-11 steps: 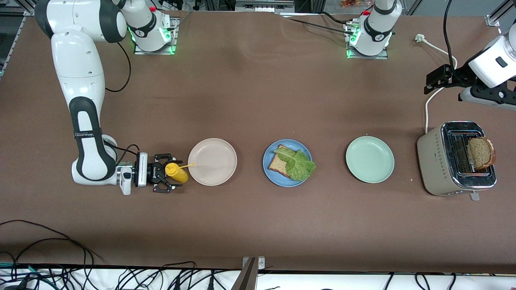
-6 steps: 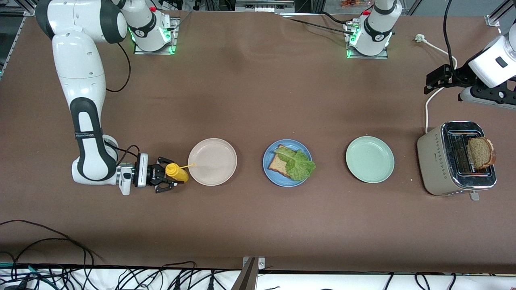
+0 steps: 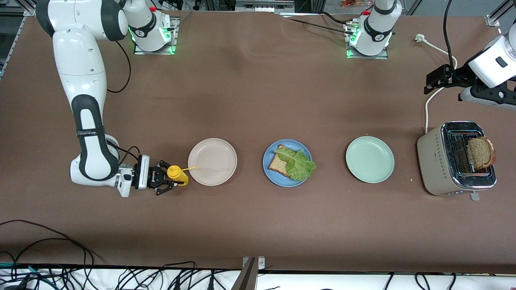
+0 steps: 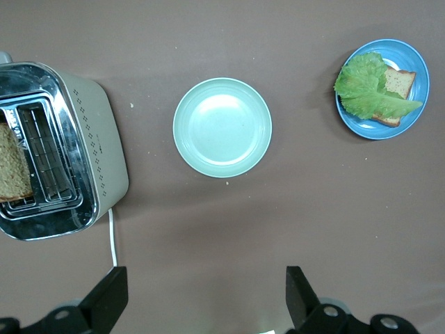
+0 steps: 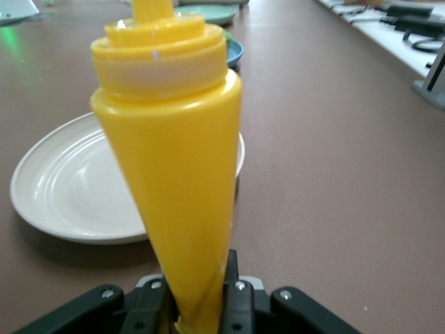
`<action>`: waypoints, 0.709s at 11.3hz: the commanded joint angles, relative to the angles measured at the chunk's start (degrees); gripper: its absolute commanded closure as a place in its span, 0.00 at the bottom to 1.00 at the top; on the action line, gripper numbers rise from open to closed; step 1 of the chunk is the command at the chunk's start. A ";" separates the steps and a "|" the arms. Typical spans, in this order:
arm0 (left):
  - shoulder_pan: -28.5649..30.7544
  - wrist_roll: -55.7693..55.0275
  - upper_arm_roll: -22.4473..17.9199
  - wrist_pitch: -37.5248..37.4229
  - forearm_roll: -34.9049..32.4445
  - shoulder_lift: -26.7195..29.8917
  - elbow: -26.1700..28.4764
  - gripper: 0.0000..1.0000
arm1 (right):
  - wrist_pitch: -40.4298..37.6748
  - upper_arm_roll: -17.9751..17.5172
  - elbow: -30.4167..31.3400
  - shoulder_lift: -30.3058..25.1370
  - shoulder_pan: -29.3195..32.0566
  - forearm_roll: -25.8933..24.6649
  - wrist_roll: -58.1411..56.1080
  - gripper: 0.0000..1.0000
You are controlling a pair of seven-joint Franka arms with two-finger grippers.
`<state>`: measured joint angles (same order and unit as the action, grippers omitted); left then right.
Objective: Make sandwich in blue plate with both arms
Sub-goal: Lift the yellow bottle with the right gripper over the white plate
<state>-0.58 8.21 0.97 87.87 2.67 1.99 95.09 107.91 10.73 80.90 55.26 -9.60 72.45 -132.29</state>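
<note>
Sandwich (image 3: 293, 163) status: incomplete. One slice of brown bread lies on the blue plate (image 3: 269, 168) at mid-bench with a ruffled lettuce leaf on top; no upper slice is in place. The second slice (image 3: 480, 152) stands in a slot of the toaster (image 3: 433, 161) at the left arm's end of the bench.

Change noted over the last second: the right hand (image 3: 168, 182), low beside the beige-white plate (image 3: 212, 161) at the right arm's end, has drawn its fingers in from wide apart around the yellow squeeze bottle (image 3: 177, 174). The right wrist view shows the bottle's narrow base pinched between the fingers (image 5: 233, 296), with its nozzle pointing toward the beige-white plate. Judged as a grip now established on the bottle. The bottle appears close to the bench surface, so no lift is evident.

Meaning for the task: sauce appears to be the next ingredient, to go on the lettuce before the toasted slice closes the sandwich.

Left hand (image 4: 201, 299): held high above the bench near the toaster, fingers fully apart and empty, waiting. The pale green plate (image 3: 369, 159), between the blue plate and the toaster, carries nothing.

Risk: the bottle's body tapers, so it could slip or tilt in the grip on lifting.
</note>
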 commanded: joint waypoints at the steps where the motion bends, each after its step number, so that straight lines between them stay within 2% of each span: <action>1: 0.05 0.23 -0.09 -0.16 1.10 0.82 0.45 0.00 | 0.64 1.83 0.32 -4.01 -1.03 -7.48 7.99 1.00; 6: 0.05 0.14 -0.09 -0.16 1.10 0.82 0.45 0.00 | 0.55 3.07 -0.21 -9.81 -3.57 -23.11 28.54 1.00; 8: 0.05 0.23 -0.18 -0.16 1.10 0.82 0.45 0.00 | 0.46 7.44 -1.44 -10.08 -8.12 -26.12 34.88 1.00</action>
<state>-0.58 8.21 0.97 87.88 2.68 1.99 95.09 108.66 13.39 80.06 46.40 -12.50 50.20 -105.13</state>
